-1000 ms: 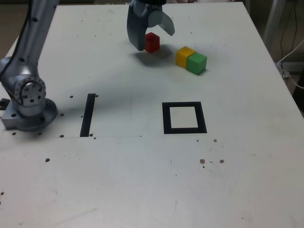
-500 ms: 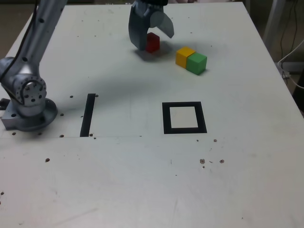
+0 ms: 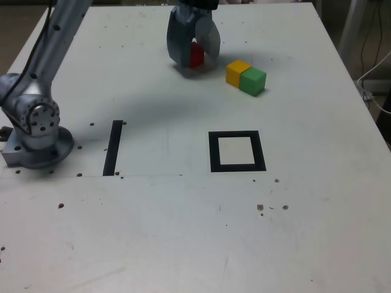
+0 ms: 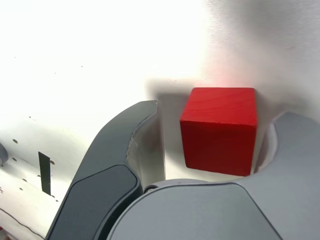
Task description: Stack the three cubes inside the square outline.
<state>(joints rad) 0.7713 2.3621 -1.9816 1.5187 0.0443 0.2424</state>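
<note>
Single grey metal arm (image 3: 43,67) rises from its round base (image 3: 38,143) at the exterior view's left, reaching up and across toward the far side of the table. Grey two-fingered gripper (image 3: 194,54) points down, low over the surface. Jaws straddle a small red cube (image 4: 219,130) — one on each side. Wrist view: one jaw looks to be against the cube's side, the other stands off with a visible gap — partly closed, not clamped.

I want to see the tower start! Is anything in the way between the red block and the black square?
Nothing visible. The red block sits between the gripper jaws, and the table between it and the square outline is bare. The yellow block and green block sit off toward the exterior view's right.
</note>
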